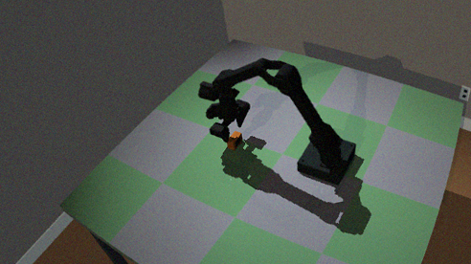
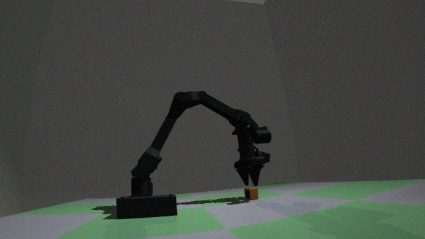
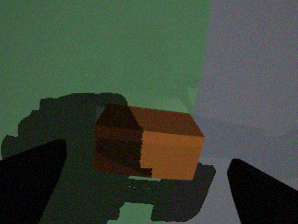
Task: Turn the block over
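Note:
The orange block [image 1: 234, 142] [image 2: 253, 194] [image 3: 172, 156] rests on the checkered table [image 1: 173, 221] [image 2: 186, 219] [image 3: 250, 60]. A dark patch shows on its left face in the exterior view, on the side toward the arm's base; I cannot tell for sure whether it is the mark. Shadow covers the block's left part in the wrist view. My black gripper [image 1: 233, 131] [image 2: 251, 184] [image 3: 148, 156] is open and empty, pointing down. Its fingertips are just above the block in the exterior view and stand on either side of it in the wrist view. The block's underside is hidden.
The arm's base [image 1: 328, 159] [image 2: 147, 206] stands on the same table, some way from the block. The arm's shadow falls across the table and partly over the block. Walls stand behind the table's far edges.

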